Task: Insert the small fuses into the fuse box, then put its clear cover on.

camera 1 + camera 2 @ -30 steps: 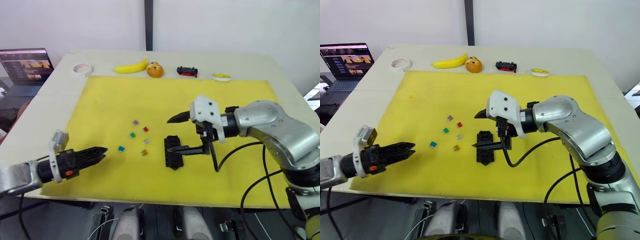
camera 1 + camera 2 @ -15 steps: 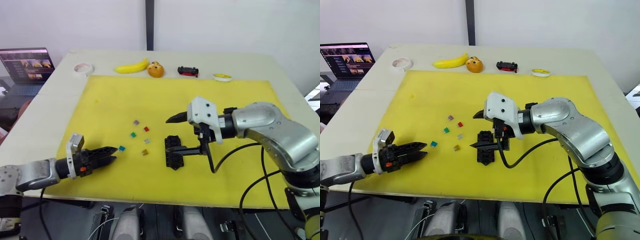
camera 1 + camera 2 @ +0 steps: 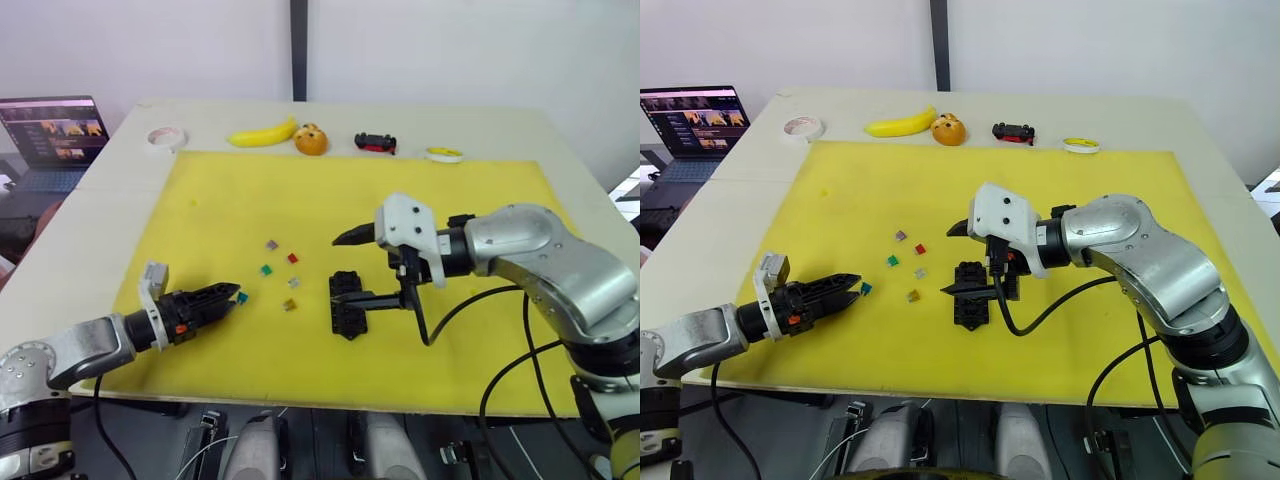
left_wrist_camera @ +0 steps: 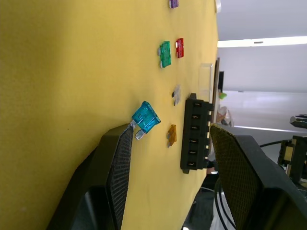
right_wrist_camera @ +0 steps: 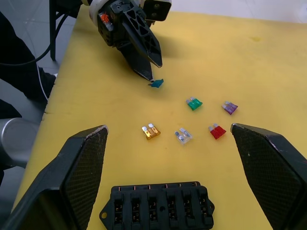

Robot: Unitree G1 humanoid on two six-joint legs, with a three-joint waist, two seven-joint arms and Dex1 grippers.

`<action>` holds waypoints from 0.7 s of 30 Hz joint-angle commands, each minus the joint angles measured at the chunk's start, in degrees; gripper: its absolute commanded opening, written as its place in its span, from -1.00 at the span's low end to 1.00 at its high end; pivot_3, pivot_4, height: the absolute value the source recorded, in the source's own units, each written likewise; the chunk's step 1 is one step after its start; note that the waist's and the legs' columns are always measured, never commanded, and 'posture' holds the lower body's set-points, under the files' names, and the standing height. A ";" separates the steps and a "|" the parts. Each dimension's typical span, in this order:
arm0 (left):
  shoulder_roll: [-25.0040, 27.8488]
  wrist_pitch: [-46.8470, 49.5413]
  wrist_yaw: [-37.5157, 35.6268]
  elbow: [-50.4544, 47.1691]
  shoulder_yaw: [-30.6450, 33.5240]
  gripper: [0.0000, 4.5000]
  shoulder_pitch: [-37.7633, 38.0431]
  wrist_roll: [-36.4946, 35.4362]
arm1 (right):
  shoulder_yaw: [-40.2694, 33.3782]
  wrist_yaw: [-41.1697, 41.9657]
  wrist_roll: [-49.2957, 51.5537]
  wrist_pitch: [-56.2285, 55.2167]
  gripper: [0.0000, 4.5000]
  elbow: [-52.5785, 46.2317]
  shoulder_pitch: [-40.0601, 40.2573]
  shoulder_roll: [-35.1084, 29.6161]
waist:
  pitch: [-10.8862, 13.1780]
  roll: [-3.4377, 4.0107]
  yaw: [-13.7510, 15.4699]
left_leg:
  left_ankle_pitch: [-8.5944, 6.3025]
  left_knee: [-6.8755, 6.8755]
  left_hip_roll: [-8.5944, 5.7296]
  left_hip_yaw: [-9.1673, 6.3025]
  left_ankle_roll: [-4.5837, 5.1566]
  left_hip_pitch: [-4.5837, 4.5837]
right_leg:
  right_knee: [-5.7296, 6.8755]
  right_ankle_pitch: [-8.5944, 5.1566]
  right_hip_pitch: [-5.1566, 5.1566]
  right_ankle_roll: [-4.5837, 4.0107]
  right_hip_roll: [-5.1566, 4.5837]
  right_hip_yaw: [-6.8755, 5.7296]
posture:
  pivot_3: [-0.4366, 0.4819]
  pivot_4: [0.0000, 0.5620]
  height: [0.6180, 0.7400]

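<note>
Teal is the colour to watch: the teal blade fuse point(image 3: 242, 297) lies on the yellow mat point(image 3: 200, 215) right at the tips of your left gripper point(image 3: 226, 297), just to their right, and in the left wrist view its metal legs point back toward one open finger point(image 4: 120, 158) while its body tilts away. The jaws stand parted with the fuse near one finger, not centred between them, so you will likely need to shift a little before closing. Your left arm is plainly the nearer one; the other small fuses point(image 3: 280, 272) sit in a loose cluster further right, just left of the black fuse box point(image 3: 347, 303). Your right gripper point(image 3: 339, 268) hangs wide open above the fuse box, holding nothing; the box's long axis runs near to far. A second ago your left gripper was well to the left, short of the fuse; it has since reached in, while the right arm has barely moved.
</note>
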 commanded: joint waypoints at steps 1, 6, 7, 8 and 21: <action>1.69 0.99 0.24 0.37 0.15 0.20 0.92 -0.28 | -0.95 -0.01 -0.15 -0.85 0.96 -1.30 -1.10 -0.25 | 0.00 0.00 0.00 | 0.00 0.00 0.00 0.00 0.00 0.00 | 0.00 0.00 0.00 0.00 0.00 0.00 | -0.05 -0.47 0.96; 4.10 2.27 -1.28 1.85 -0.69 0.20 1.07 -0.28 | -0.89 -0.10 -0.42 -0.90 0.96 -1.31 -0.96 -0.16 | 0.00 0.00 -0.16 | 0.00 -0.01 0.03 0.00 0.00 0.00 | -0.01 -0.01 -0.01 -0.01 0.08 0.00 | -0.05 -0.47 0.96; 4.32 2.38 -1.53 2.04 -0.89 0.20 1.04 -0.28 | -0.90 -0.14 -0.45 -0.91 0.96 -1.33 -0.93 -0.11 | 0.00 0.00 -0.17 | 0.00 -0.01 0.05 0.00 0.00 0.01 | -0.01 -0.01 -0.01 -0.01 0.10 0.00 | -0.05 -0.47 0.96; 4.32 2.27 -1.52 2.07 -1.03 0.20 1.01 -0.28 | -0.94 -0.19 -0.45 -0.90 0.96 -1.34 -0.91 -0.07 | 0.00 0.00 -0.16 | 0.00 -0.01 0.05 0.00 0.00 0.01 | -0.01 -0.01 -0.01 -0.02 0.10 0.00 | -0.05 -0.47 0.96; 1.34 -0.37 3.34 1.65 -2.20 0.20 -0.79 -0.28 | -1.07 -0.31 -0.86 -0.92 0.96 -1.53 -0.75 -0.22 | 0.00 0.00 0.11 | -0.01 -0.02 -0.01 -0.01 0.00 0.00 | -0.03 -0.02 0.00 -0.04 -0.14 0.00 | -0.05 -0.47 0.96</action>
